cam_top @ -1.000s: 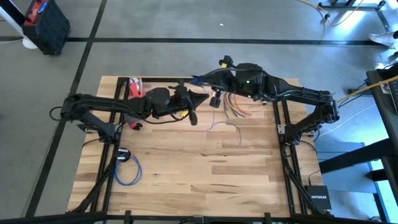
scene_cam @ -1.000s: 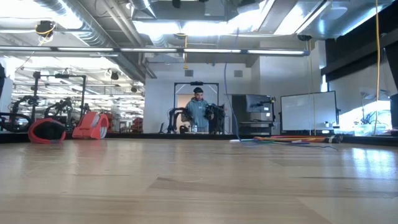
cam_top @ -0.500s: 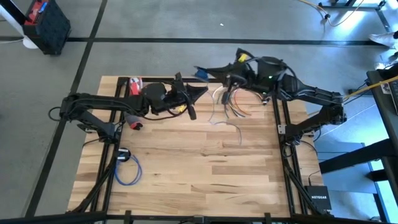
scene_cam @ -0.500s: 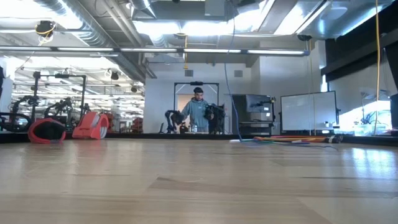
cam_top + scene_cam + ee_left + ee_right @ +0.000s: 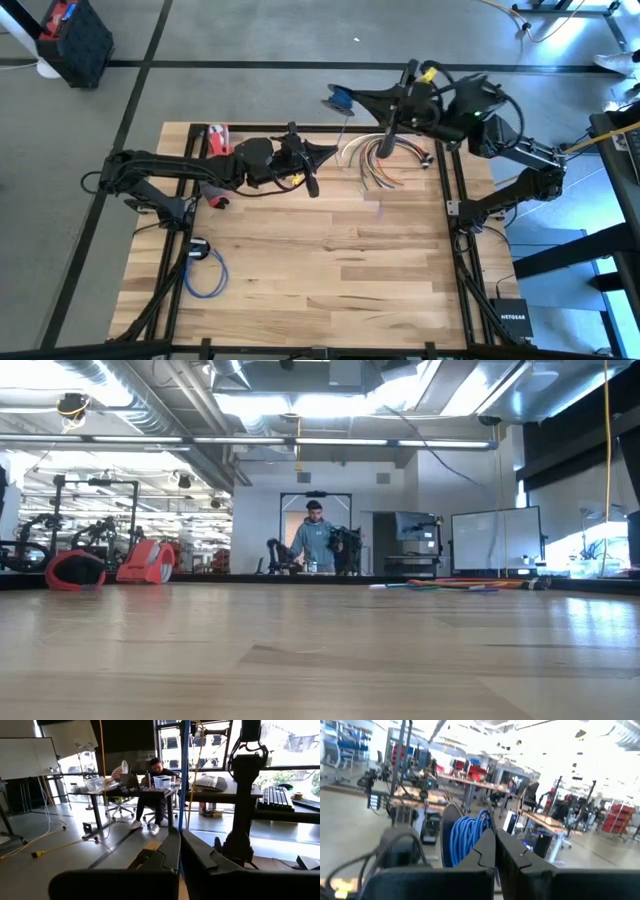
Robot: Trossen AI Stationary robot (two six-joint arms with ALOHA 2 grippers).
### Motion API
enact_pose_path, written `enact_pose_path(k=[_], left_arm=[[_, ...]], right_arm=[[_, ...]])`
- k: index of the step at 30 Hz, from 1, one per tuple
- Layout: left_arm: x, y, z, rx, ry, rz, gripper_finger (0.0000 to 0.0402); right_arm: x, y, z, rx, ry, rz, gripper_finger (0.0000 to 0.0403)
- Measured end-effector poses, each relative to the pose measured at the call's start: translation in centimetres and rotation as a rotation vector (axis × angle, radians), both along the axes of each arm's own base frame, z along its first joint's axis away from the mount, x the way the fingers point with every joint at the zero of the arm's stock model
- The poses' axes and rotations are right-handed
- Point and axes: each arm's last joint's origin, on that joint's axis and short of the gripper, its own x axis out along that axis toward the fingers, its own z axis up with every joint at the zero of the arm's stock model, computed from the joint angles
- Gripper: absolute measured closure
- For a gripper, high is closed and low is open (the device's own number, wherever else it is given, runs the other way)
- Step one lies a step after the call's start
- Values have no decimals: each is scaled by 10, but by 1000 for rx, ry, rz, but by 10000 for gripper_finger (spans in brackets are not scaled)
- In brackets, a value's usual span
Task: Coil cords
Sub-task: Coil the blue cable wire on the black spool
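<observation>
A blue cord wound on a small black spool hangs in the air over the table's far edge, with my right gripper [image 5: 352, 99] shut on the spool's rim. One straight strand [image 5: 345, 130] runs from the coil down to my left gripper [image 5: 331, 151], which is shut on it above the table's far middle. In the left wrist view this strand [image 5: 184, 770] rises straight from the fingers. A loose bundle of red, orange and white cords [image 5: 382, 162] lies on the table's far right. My left gripper pinches a single blue strand [image 5: 181, 826] between its two fingers. The fingers lie level, pointing toward the table's right, across the strand. The strand runs straight up from them, clear of the table. My right gripper pinches the black rim of the blue cord's spool between its fingers, coming roughly level from the table's right. The coil is lifted clear, standing on edge in front of the fingertips.
A second blue coil [image 5: 206, 272] and a small black disc [image 5: 198, 248] lie near the table's left edge. A red object [image 5: 218, 140] sits at the far left corner. A black frame [image 5: 452, 200] edges the table. A person [image 5: 315, 540] stands far behind it.
My right gripper has risen and gone toward the table's far edge and right, carrying the blue coil from beside my left gripper out over the far edge. The strand between the two grippers has drawn out longer and straight.
</observation>
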Motion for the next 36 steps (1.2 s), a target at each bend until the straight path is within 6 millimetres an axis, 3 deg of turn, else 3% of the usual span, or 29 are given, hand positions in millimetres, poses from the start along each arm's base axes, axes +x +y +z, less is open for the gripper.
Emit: enact_pose_path(k=[4, 10, 17, 23, 31, 36], left_arm=[[0, 0, -1, 11, 13, 0, 401], [-11, 3, 3, 59, 72, 125, 401], [-50, 8, 28, 55, 106, 228, 401], [-73, 9, 46, 14, 44, 237, 401], [-76, 6, 50, -34, 1, 174, 401], [-76, 6, 50, -77, -22, 169, 401]], right_arm=[[-4, 7, 4, -19, 10, 19, 397], [-3, 8, -8, -33, 159, -15, 397], [-9, 8, -27, -114, 409, -31, 397], [5, 6, -50, -152, 606, -70, 397], [43, -2, -85, -212, 771, -254, 397], [66, -10, -99, -231, 781, -341, 397]])
